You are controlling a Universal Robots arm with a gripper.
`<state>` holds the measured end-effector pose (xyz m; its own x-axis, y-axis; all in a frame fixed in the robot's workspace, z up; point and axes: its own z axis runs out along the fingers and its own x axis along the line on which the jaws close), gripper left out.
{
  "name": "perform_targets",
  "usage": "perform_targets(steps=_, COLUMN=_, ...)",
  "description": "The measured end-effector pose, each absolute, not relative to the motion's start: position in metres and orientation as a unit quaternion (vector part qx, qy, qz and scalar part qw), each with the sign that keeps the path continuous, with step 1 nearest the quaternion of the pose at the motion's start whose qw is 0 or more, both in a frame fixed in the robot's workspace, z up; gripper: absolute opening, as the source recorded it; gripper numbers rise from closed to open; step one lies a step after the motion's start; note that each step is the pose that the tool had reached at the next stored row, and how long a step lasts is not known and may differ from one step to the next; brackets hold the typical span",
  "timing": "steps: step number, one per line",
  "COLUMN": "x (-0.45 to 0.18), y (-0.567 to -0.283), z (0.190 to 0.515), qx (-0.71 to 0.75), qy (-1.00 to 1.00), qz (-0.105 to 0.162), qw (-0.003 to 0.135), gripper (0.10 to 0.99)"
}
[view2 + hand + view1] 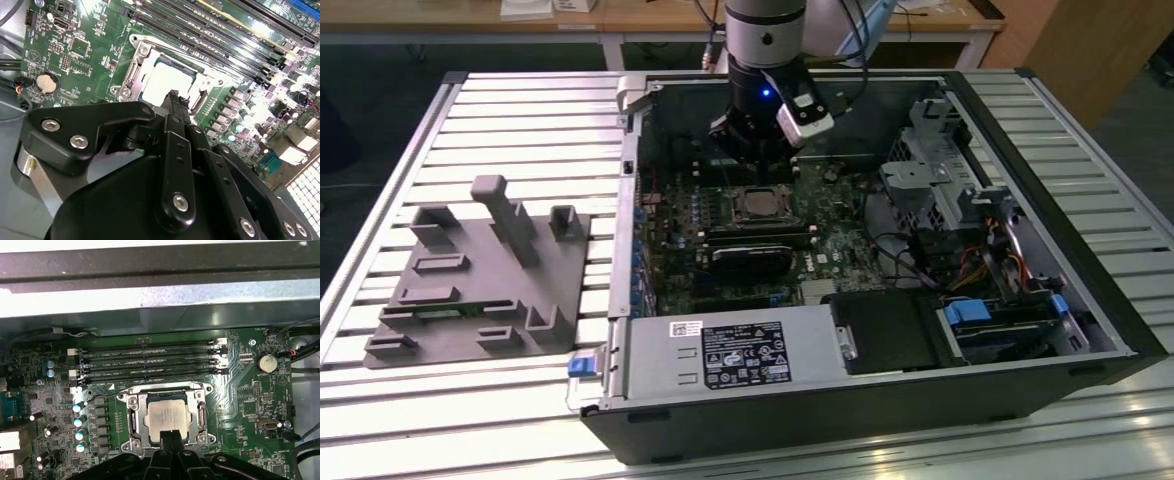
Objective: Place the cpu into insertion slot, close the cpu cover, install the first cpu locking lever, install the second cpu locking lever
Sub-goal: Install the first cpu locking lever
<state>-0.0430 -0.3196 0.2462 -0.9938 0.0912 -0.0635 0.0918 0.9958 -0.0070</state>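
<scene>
Looked like a robotics lab, open computer tower (854,425) lay on a slatted aluminium bench (520,110), grey fixture (480,290) beside it, wooden desks (440,22) stood behind

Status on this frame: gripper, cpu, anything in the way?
Gripper shut, tips at the insertion slot edge. Cpu seated, cpu cover down around it. No obstruction seen.

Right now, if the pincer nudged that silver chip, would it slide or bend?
Probably neither. The cpu looks like a flat, metal-faced plate, so likely stiff. The cpu cover lies around its edges, so it should hardly slide. Thin and small, it is probably light.
</scene>
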Motion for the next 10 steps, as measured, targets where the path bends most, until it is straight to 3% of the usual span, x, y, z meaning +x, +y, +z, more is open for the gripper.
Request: perform_targets(steps=10, x=-0.043, y=-0.3196, z=0.2486, qx=0.046, qy=0.998, qz=-0.005, qw=0.032, gripper=0.106)
